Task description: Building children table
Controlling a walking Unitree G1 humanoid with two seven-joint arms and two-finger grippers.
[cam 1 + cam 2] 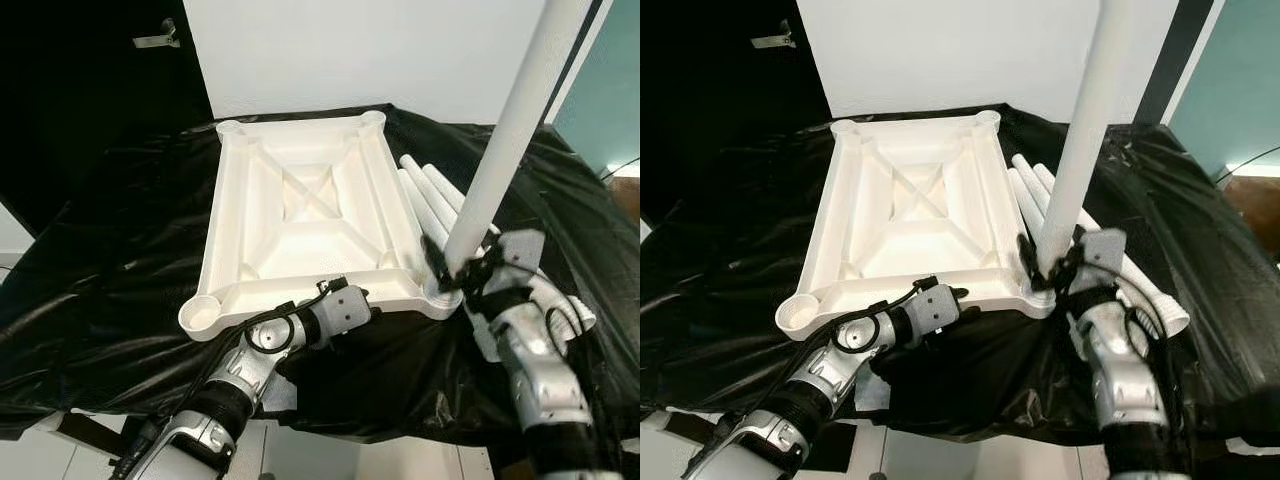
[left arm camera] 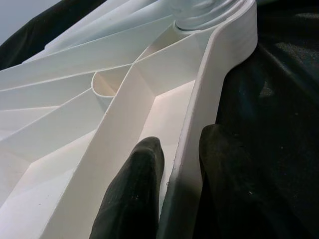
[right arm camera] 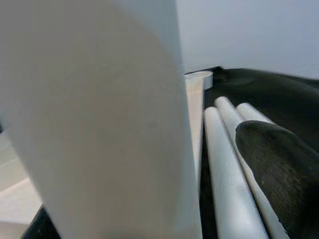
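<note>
A black sheet [image 1: 120,250] is draped over the surface below a white wall [image 1: 350,50]; the tabletop [image 1: 300,210] rim is pinched by the left gripper [image 2: 174,164]; the upright leg [image 1: 505,140] is between the right gripper's open fingers.

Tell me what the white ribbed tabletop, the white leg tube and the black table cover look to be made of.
White ribbed tabletop: probably moulded plastic, matte, with thin cast ribs and corner sockets. White leg tube: looks like smooth, slightly glossy plastic; whether it is hollow is not visible. Black table cover: thin plastic sheeting, judging by shiny creases.

Bright, even light; wrist views blur close up.
</note>
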